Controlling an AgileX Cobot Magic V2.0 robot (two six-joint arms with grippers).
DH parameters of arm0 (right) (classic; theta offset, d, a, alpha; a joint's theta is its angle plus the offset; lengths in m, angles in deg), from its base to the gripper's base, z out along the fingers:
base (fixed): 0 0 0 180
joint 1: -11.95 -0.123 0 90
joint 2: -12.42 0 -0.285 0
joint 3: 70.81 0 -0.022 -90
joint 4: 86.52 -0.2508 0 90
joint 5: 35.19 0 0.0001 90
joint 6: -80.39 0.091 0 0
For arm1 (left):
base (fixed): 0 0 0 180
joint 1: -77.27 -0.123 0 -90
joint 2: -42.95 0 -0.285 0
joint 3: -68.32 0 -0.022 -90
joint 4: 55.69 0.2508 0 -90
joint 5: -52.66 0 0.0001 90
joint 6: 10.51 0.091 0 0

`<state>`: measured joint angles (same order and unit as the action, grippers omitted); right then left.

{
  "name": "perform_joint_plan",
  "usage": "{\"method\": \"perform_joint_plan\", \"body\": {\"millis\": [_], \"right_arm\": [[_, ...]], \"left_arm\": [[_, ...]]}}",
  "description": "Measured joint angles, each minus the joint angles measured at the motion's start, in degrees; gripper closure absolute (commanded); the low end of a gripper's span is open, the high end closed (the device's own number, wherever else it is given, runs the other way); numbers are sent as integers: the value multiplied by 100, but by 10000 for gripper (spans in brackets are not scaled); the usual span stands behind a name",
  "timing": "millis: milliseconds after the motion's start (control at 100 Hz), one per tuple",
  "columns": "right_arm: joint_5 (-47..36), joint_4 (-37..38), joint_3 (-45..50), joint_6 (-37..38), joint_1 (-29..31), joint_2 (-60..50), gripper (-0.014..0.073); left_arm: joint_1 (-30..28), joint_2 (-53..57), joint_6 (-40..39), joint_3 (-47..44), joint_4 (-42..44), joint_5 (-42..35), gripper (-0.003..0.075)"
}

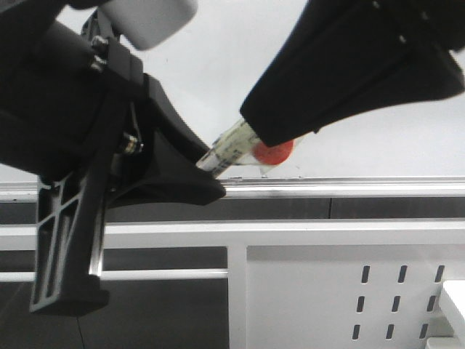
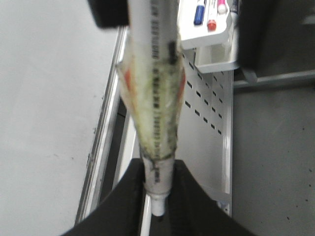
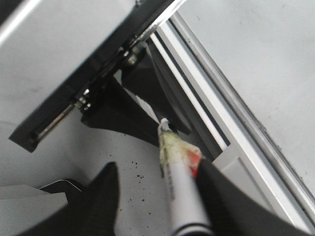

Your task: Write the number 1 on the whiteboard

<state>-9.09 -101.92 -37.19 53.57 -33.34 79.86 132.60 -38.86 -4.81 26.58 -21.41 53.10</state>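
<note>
whiteboard (image 1: 218, 65) behind; my left gripper (image 2: 158, 194) and right gripper (image 3: 162, 196) both pinch one marker (image 1: 231, 150) near its ledge (image 1: 349, 187).

We see left gripper (image 1: 207, 182): matte black plastic, broad curved fingers, ribbed triangular bracket, silver screws and bolt heads along frame. We note pale grey rounded housing above it. Right gripper (image 1: 287, 142): same matte black, wedge-shaped shell, small dark recessed screw dots.
</note>
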Motion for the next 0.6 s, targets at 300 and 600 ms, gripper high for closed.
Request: {"method": "perform_joint_plan", "body": {"millis": [300,600], "right_arm": [[-71,74,0,0,0,10,664],[-97,74,0,-9,0,10,664]], "left_arm": [[0,0,14,0,25,3,740],[0,58,18,0,2,25,649]]}}
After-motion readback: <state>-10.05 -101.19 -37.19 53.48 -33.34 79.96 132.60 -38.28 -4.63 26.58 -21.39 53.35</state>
